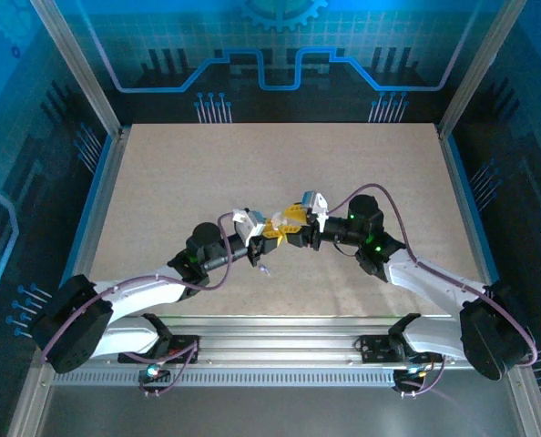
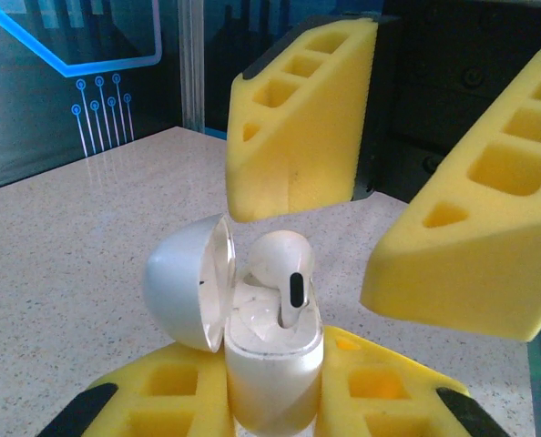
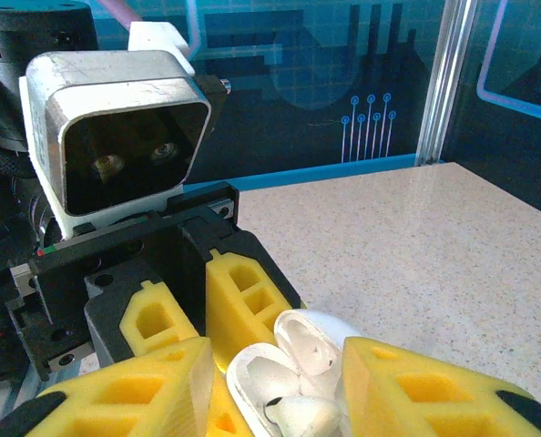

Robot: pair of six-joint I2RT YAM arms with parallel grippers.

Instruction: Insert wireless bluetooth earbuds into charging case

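A white charging case [image 2: 275,364] stands upright between the yellow foam fingers of my left gripper [image 2: 275,405], which is shut on it. Its lid [image 2: 187,282] hangs open to the left. A white earbud [image 2: 284,269] rests in the case mouth, stem down and head sticking out above the rim. My right gripper [image 2: 343,241] hovers just above it, open, its fingers [image 2: 298,118] clear of the bud. From the right wrist, the case [image 3: 269,378] and earbud [image 3: 309,421] lie between my right gripper's [image 3: 280,401] spread pads. Both grippers meet at mid-table [image 1: 284,228].
A tiny pale lavender bud [image 1: 266,269] lies on the speckled tabletop [image 1: 252,173] just in front of the grippers. The left wrist camera housing [image 3: 116,127] looms close in the right wrist view. Metal posts and blue panels wall the table.
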